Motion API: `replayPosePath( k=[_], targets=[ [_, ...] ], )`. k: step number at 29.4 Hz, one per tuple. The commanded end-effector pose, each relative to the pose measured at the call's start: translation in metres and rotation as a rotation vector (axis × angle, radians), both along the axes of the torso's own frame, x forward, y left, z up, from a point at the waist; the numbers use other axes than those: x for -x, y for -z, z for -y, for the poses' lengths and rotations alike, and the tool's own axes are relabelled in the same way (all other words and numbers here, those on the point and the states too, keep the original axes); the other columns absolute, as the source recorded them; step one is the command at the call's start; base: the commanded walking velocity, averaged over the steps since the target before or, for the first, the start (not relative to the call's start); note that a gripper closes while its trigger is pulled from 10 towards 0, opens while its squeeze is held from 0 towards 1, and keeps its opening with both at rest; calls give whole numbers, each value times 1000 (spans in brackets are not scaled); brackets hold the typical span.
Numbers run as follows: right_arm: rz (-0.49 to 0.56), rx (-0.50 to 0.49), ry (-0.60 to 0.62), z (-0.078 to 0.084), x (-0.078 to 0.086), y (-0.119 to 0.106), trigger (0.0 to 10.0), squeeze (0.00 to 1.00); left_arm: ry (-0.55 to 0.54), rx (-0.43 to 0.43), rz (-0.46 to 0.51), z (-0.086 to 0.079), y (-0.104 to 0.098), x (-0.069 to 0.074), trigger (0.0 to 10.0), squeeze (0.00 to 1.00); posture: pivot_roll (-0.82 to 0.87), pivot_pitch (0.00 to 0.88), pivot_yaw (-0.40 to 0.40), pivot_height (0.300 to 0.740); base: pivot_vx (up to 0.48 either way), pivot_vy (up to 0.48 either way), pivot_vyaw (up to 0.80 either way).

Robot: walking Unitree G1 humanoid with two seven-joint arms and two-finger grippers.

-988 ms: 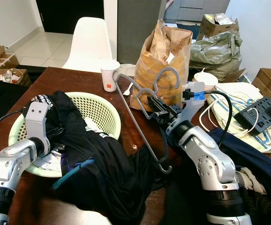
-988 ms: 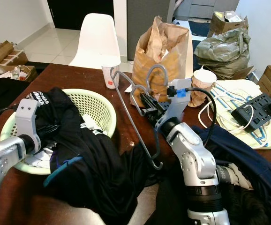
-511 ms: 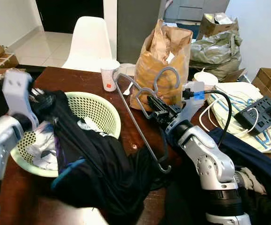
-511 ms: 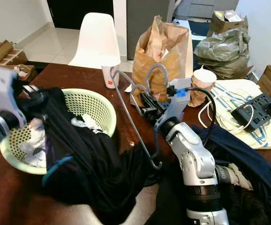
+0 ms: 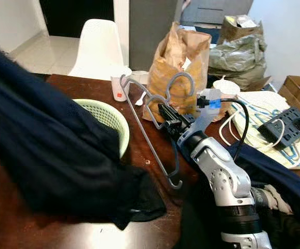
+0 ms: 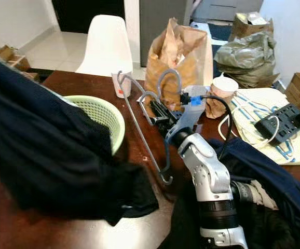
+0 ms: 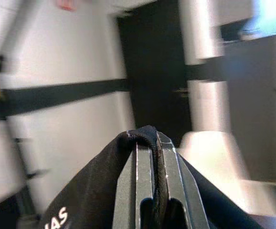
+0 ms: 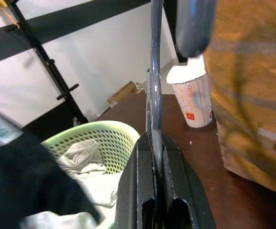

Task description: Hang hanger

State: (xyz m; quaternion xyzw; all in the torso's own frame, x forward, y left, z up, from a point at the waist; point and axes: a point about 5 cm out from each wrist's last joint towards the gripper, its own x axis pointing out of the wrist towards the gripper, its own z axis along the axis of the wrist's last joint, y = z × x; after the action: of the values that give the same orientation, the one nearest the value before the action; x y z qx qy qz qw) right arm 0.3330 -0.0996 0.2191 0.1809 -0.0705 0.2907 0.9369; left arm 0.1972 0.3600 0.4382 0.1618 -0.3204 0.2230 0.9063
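Observation:
A grey hanger (image 5: pixel 146 130) is held tilted above the brown table (image 5: pixel 150 155), its hook (image 5: pixel 183 83) in front of the paper bag. My right gripper (image 5: pixel 166 115) is shut on the hanger near its neck; the right wrist view has the grey rod (image 8: pixel 155 71) clamped between the black fingers (image 8: pixel 133 181). My left gripper (image 7: pixel 149 143) is shut on a fold of a black garment (image 7: pixel 90 200). That garment (image 5: pixel 51 155) hangs lifted high across the left of the eye views, hiding much of the green basket (image 5: pixel 111 119).
A brown paper bag (image 5: pixel 183 57), a paper cup (image 5: pixel 119 89) and a second cup (image 5: pixel 225 88) stand at the table's far side. A white chair (image 5: pixel 98 46) is behind. Dark blue clothes (image 5: pixel 274 171), white cables and a power strip (image 5: pixel 290 122) lie at the right.
My left arm has lifted the black garment up out of the basket, so it now spreads across the left of the view. The right gripper and hanger have barely moved.

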Motion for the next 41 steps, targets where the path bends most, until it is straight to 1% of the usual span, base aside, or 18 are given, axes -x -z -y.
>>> replayPosePath(
  k=[1,3,4,5,7,11,15,17,19,22,23,25,26,27,30,32,37,41],
  targets=[
    [13,-3,14,3,-2,-1,10000,0,-158,-70,141,-2,-28,30,0,0,0,63,-41,740,0,0,0],
    [14,-4,14,3,-3,-1,10000,0,-201,-92,156,-2,-33,37,0,0,-1,63,-41,740,0,0,0],
    [17,-3,18,5,-3,-1,10000,0,-303,-123,227,-2,-49,57,0,0,-4,62,-41,740,0,0,0],
    [17,-3,18,5,-3,-1,10000,0,-303,-123,227,-2,-49,57,0,0,-4,62,-41,740,0,0,0],
    [18,-1,23,7,-3,0,10000,0,-368,-140,300,-2,-63,74,0,0,-7,58,-41,740,0,0,0],
    [19,-2,25,8,-3,0,10000,0,-386,-168,330,3,-69,78,0,0,-6,56,-41,740,0,0,0],
    [22,-2,24,7,-3,0,10000,0,-360,-183,292,7,-65,67,0,0,-6,56,-41,740,0,0,0],
    [23,-2,22,6,-2,0,10000,0,-215,-185,126,17,-34,21,0,0,-10,64,-42,740,0,0,0],
    [23,0,21,5,-2,0,10000,0,-99,-168,14,29,-5,-11,0,0,-14,67,-41,740,0,0,0],
    [20,3,24,6,-1,1,10000,0,39,-113,-105,48,32,-45,0,0,-16,71,-39,740,0,0,0],
    [20,3,24,6,-1,1,10000,0,39,-113,-105,48,32,-45,0,0,-16,71,-39,740,0,0,0],
    [19,5,31,8,-1,1,10000,0,205,-91,-208,80,67,-72,0,0,-20,76,-35,740,0,0,0],
    [18,5,34,10,-1,1,10000,0,319,-60,-263,107,91,-86,0,0,-22,82,-32,740,0,0,0],
    [18,5,34,10,-1,1,10000,0,319,-60,-263,107,91,-86,0,0,-22,82,-32,740,0,0,0],
    [16,7,42,12,0,0,10000,0,621,-5,-395,186,146,-101,0,0,-27,90,-29,740,0,0,0],
    [13,7,45,13,1,0,10000,0,795,1,-466,233,171,-98,0,0,-28,94,-28,740,0,0,0],
    [10,9,47,13,2,2,10000,0,924,8,-565,262,197,-93,0,0,-24,99,-26,740,0,0,0],
    [8,10,47,13,2,3,10000,0,996,27,-625,272,209,-88,0,0,-22,100,-27,740,0,0,0]
  ],
)
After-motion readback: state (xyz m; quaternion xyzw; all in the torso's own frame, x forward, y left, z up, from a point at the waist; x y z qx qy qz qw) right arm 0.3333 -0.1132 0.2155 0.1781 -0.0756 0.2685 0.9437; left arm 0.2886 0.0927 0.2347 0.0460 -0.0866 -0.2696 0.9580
